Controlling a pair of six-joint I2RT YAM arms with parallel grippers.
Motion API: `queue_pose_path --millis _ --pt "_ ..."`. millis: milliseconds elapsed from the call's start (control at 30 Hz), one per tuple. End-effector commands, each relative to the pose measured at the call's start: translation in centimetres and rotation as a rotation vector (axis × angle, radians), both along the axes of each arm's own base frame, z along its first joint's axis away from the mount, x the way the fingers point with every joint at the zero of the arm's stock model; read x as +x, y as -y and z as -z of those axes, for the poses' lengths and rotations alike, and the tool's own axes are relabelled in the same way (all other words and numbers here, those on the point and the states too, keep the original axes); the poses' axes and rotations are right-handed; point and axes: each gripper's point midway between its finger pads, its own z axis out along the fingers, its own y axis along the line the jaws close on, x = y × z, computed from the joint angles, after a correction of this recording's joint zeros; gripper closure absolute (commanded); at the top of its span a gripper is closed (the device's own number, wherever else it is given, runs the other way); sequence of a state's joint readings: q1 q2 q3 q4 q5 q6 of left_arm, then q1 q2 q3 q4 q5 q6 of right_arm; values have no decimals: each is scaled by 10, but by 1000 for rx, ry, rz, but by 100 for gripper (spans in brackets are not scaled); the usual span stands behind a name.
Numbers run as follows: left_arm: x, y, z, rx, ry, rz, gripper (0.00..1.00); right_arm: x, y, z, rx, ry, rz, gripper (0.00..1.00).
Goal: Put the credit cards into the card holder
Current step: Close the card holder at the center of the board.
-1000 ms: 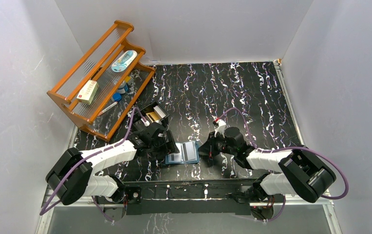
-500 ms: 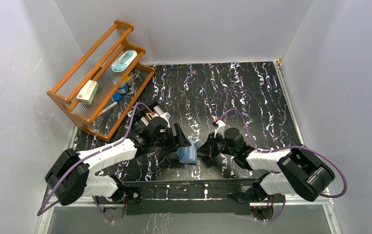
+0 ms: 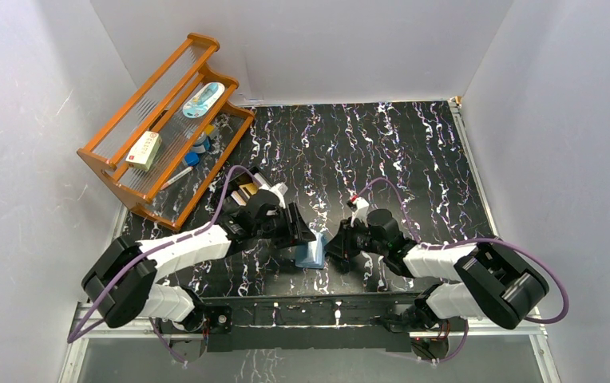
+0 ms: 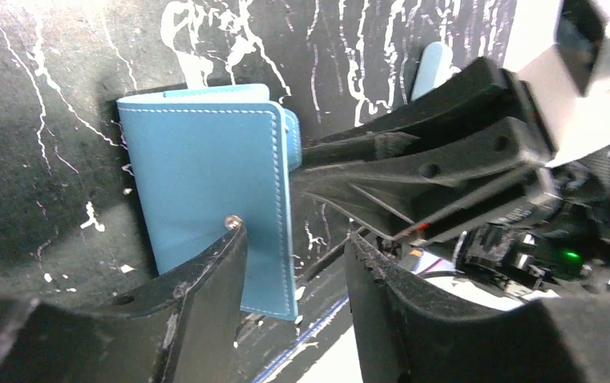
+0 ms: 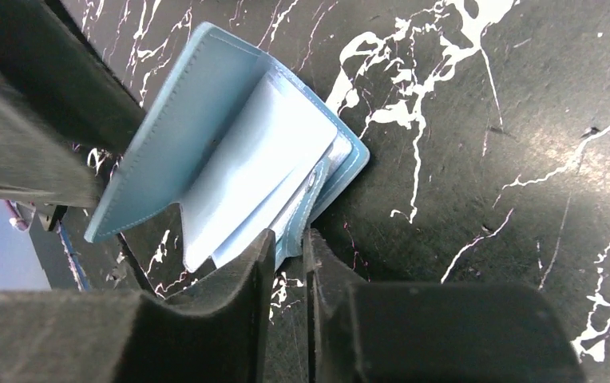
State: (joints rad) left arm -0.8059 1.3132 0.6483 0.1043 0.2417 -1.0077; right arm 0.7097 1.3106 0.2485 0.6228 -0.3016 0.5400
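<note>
Teal, leather-like covers and pale blue pockets make the card holder (image 3: 311,254) look light, soft and floppy. It lies half-folded on the marbled table (image 3: 413,152), towards the near edge, between the two grippers. We judge it will slide or spring open unless one cover is pinned, so the stitched cover edge, clear of the snap stud, seems the place to hold.

The left gripper (image 4: 298,239) stands partly open and grips nothing, with one finger (image 4: 206,271) touching the outer cover by the stud. The right gripper (image 5: 288,238) shows only a slit between its jaws at the holder's edge, and we cannot tell whether it pinches.

The left wrist view gives only the outer cover. The right wrist view alone shows the pocket leaves inside, and the top view alone shows both arms flanking the holder.
</note>
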Motion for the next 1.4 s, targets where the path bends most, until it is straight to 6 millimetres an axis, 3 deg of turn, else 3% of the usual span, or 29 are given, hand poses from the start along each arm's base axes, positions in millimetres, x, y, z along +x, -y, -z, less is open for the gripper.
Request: queue_pose_path --millis 0,100,267,600,900,1200,1367 --pt "4 7 3 11 32 51 59 14 -10 -29 18 153 -55 69" --pt "6 7 14 48 29 57 67 18 -11 -38 11 200 -70 62" --pt "10 1 28 108 26 52 71 30 -15 -47 5 205 -47 53" --pt "9 -5 41 159 18 55 80 45 -11 -30 -33 103 12 50" --pt "7 -7 51 182 -1 61 79 37 -18 -17 3 40 -53 44" --pt "7 -13 62 229 -13 54 79 18 -30 -20 106 45 -213 55" --pt "6 -19 70 270 -29 41 80 8 -34 -27 118 48 -307 71"
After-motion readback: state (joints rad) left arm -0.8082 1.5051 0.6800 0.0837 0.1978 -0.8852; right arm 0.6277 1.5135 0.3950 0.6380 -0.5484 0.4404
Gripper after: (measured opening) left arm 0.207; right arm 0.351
